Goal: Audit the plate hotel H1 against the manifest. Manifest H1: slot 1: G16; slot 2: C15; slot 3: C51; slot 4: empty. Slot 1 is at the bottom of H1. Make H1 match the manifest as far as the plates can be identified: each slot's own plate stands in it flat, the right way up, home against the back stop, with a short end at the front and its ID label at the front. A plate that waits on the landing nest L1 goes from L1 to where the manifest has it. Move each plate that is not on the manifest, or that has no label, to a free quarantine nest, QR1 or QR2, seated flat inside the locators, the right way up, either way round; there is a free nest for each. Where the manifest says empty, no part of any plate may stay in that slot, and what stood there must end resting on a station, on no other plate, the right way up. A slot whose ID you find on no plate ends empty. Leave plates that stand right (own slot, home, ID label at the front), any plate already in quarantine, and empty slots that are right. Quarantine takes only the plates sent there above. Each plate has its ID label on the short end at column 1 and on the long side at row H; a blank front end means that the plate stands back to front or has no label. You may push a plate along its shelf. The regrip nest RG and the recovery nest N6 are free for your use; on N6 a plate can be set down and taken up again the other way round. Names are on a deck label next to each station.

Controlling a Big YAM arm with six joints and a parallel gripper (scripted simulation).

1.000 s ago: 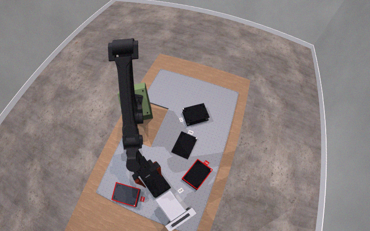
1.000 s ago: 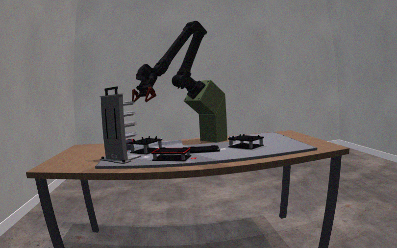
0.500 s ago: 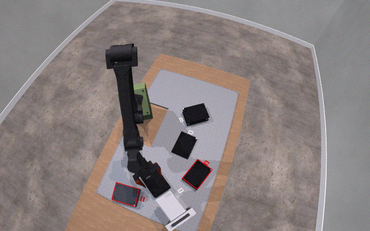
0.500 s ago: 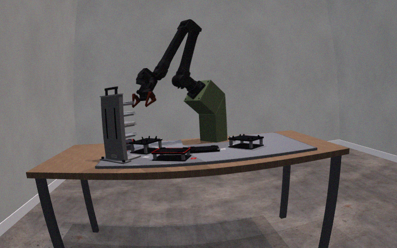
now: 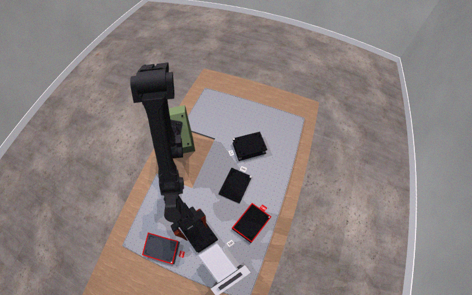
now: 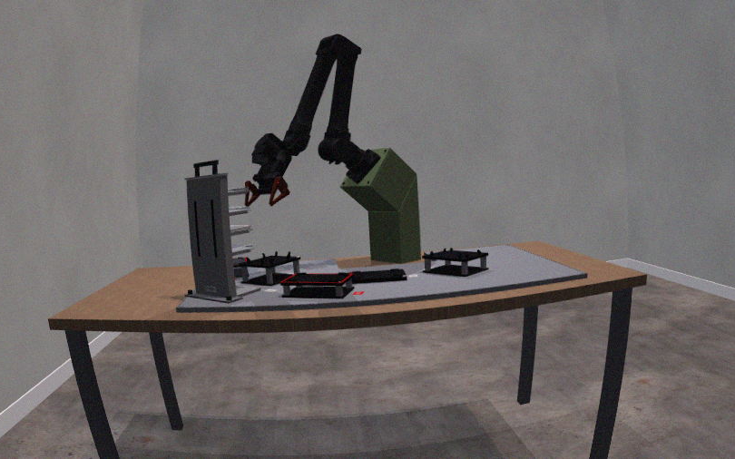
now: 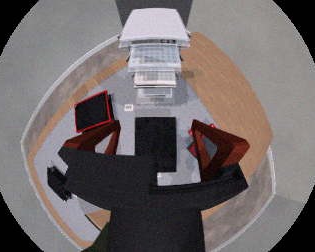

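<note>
The plate hotel H1 is a grey tower with a handle on top, at the near left end of the mat. It also shows from above in the top view and at the top of the wrist view. Its shelves stick out toward the arm, and in the wrist view they show in steps. I cannot read any labels. My gripper hangs in front of the hotel at about the top shelf's height. Its red fingers are open with nothing between them. It also shows in the top view.
A black nest on posts stands below the gripper in front of the hotel. Two red-framed nests lie on the mat: one beside the hotel, one further right. A flat black nest and a raised black nest lie beyond. The green arm base stands behind.
</note>
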